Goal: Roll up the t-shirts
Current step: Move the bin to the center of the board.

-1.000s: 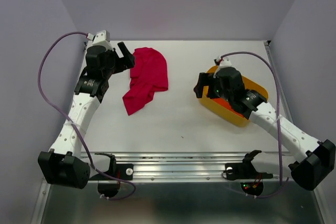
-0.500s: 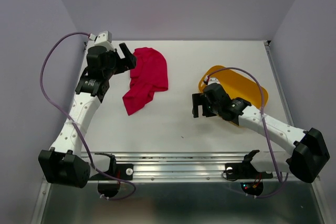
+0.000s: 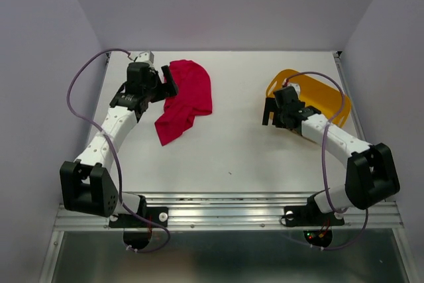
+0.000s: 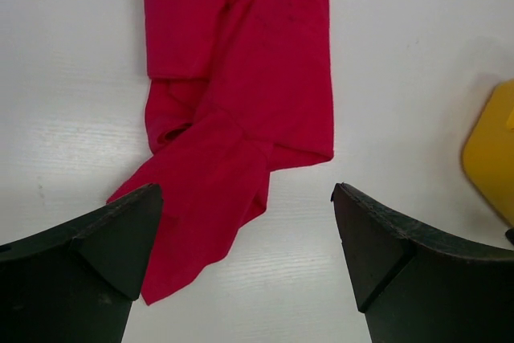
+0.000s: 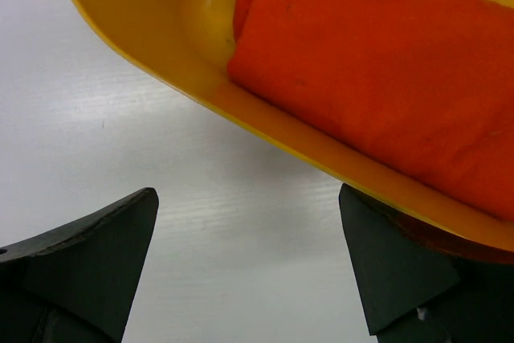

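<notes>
Top external view: the crumpled crimson-red cloth t-shirt (image 3: 187,101) lies loose and unrolled on the white table (image 3: 232,144), toward its far left. The left gripper (image 3: 167,85) hovers at the shirt's left edge, fingers spread wide and empty. In the right wrist view, the right gripper (image 5: 249,194), jaws apart, holds nothing just beside the yellow plastic basket (image 5: 161,30), where the bright orange t-shirt bundle (image 5: 385,78) rests.

No readable text, labels, brands or numbers show in any view
</notes>
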Controlling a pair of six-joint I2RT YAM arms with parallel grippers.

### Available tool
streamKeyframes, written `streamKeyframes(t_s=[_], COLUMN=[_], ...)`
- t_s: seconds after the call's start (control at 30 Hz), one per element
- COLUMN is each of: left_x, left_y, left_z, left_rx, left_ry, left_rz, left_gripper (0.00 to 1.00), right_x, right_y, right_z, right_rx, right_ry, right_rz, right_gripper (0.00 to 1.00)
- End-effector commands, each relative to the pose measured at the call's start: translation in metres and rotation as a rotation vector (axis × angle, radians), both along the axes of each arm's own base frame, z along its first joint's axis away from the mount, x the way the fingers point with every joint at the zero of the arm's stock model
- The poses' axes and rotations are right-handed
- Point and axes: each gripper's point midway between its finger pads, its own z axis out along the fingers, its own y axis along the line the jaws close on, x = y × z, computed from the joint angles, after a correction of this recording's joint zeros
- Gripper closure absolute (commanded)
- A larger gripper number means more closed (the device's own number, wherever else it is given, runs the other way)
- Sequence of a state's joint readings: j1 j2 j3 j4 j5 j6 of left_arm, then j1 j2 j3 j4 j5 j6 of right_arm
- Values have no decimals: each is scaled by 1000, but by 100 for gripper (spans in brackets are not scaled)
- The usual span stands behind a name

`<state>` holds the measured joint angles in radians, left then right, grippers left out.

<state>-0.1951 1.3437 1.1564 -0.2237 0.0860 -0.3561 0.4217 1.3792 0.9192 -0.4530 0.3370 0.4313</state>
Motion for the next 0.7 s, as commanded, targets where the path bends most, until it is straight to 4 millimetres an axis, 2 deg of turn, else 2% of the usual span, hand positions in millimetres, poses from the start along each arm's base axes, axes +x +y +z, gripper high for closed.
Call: streamKeyframes(t_s=[0.0, 0.07, 0.1, 0.17, 0.23, 0.4, 0.5, 0.53, 0.6, 0.67], left_x=[-4, -5, -8, -12, -15, -11, -4, -4, 1, 0], left_y=[5, 19, 23, 38, 44, 38, 34, 32, 29, 24], left_z=[-46, -62, -78, -99, -112, -145, -157, -167, -171, -179], left_rx=[44, 83, 108, 159, 178, 166, 155, 154, 142, 131], left_ry=[114, 163, 221, 294, 335, 377, 393, 414, 411, 430], left_rz=[27, 103, 124, 200, 233, 214, 206, 206, 200, 181], left_gripper=[1, 1, 2, 4, 6, 10, 14, 17, 23, 33], right_x=[59, 73, 77, 84, 86, 78, 72, 70, 68, 66], right_y=[-2, 5, 10, 24, 32, 47, 49, 49, 49, 48], right_z=[34, 44, 40, 51, 55, 56, 57, 55, 58, 59], right_rx=[-8, -4, 3, 56, 91, 169, 190, 195, 200, 200], right_ry=[-151, -178, -165, -181, -189, -172, -169, -165, -167, -166], right_rz=[-7, 12, 29, 70, 99, 142, 152, 153, 153, 148], right_gripper=[0, 0, 0, 0, 0, 0, 0, 0, 0, 0])
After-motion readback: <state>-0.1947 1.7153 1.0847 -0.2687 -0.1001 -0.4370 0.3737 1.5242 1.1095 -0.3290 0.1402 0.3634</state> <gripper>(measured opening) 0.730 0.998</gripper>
